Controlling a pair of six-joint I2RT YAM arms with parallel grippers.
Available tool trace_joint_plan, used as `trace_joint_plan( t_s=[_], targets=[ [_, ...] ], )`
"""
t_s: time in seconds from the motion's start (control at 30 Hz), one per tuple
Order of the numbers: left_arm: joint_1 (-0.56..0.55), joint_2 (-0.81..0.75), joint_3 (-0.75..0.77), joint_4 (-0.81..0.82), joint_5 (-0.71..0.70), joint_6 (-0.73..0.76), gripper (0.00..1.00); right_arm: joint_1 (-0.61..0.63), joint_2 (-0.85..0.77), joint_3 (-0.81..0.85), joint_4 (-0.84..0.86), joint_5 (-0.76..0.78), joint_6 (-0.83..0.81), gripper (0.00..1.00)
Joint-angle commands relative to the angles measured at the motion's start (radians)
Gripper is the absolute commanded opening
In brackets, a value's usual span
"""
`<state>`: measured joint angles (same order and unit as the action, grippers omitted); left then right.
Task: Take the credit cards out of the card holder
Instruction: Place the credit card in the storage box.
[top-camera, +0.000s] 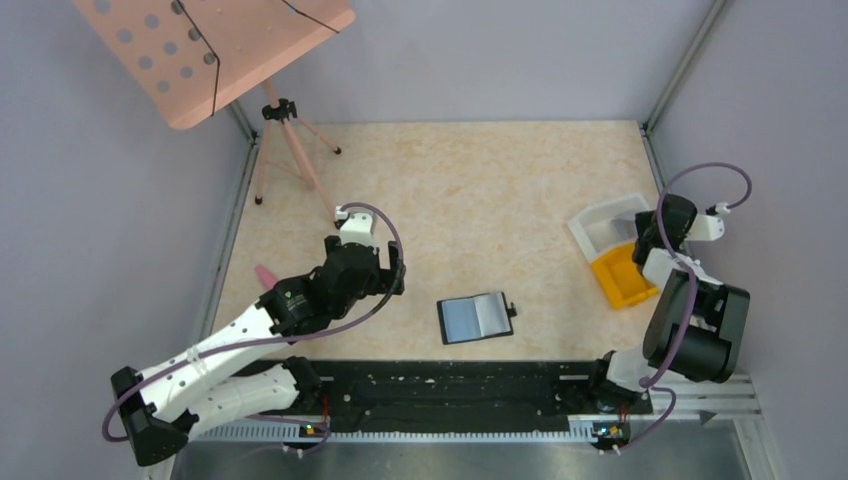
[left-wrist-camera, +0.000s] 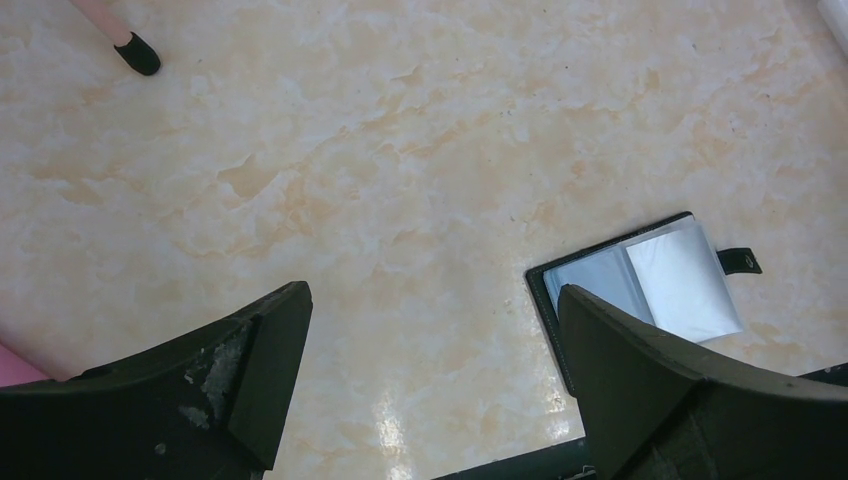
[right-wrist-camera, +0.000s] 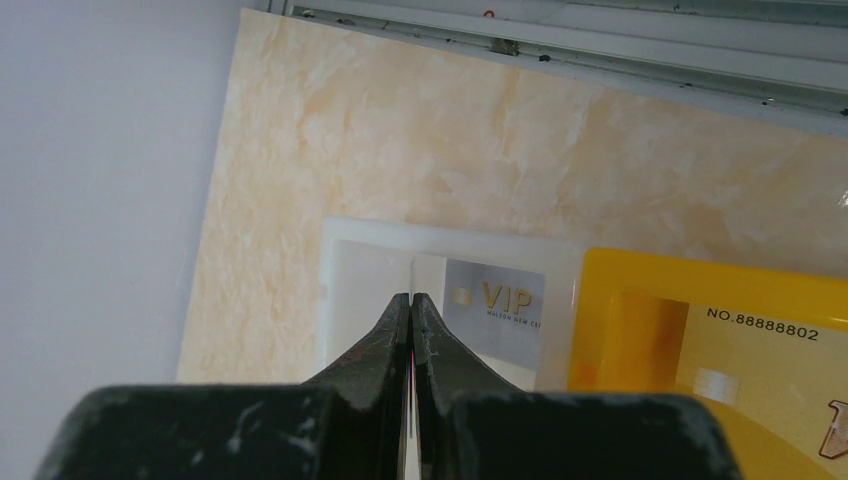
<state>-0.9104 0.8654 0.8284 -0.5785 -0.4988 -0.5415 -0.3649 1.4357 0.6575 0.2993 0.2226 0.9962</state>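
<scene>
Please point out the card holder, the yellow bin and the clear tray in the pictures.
card holder (top-camera: 476, 319): top view, middle of its glossy face.
yellow bin (right-wrist-camera: 600, 330): right wrist view, its left wall.
clear tray (right-wrist-camera: 450, 238): right wrist view, its far rim.

The left gripper (left-wrist-camera: 432, 300) hangs over a marbled beige table (left-wrist-camera: 400, 150), its two dark fingers (left-wrist-camera: 265, 370) spread wide with nothing between them. Just past the tip of the finger on the view's right side lies the card holder (left-wrist-camera: 660, 275), flat and open, its near corner hidden behind that finger. It shows pale glossy sleeves in a black frame, and a small strap (left-wrist-camera: 738, 261) sticks out from its far side. Well ahead of the other finger, a pink leg's black foot (left-wrist-camera: 138, 55) rests on the table.
</scene>
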Motion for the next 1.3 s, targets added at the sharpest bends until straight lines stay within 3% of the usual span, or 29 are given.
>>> trace_joint_plan(
  t_s=[0.0, 0.5, 1.13, 1.27],
  targets=[
    [0.004, -0.014, 0.008, 0.026, 0.017, -0.023, 0.99, -0.004, 0.034, 0.051, 0.064, 0.016, -0.005, 0.0],
    [0.004, 0.004, 0.029, 0.035, 0.027, -0.029, 0.99, -0.004, 0.115, 0.034, 0.157, 0.016, -0.017, 0.0],
    [0.004, -0.012, 0.028, 0.039, 0.009, -0.022, 0.99, 0.029, 0.175, 0.111, 0.083, 0.056, -0.02, 0.0],
    [0.004, -0.009, 0.029, 0.035, 0.0, -0.006, 0.99, 0.039, 0.178, 0.13, 0.052, 0.064, -0.022, 0.08]
  ],
)
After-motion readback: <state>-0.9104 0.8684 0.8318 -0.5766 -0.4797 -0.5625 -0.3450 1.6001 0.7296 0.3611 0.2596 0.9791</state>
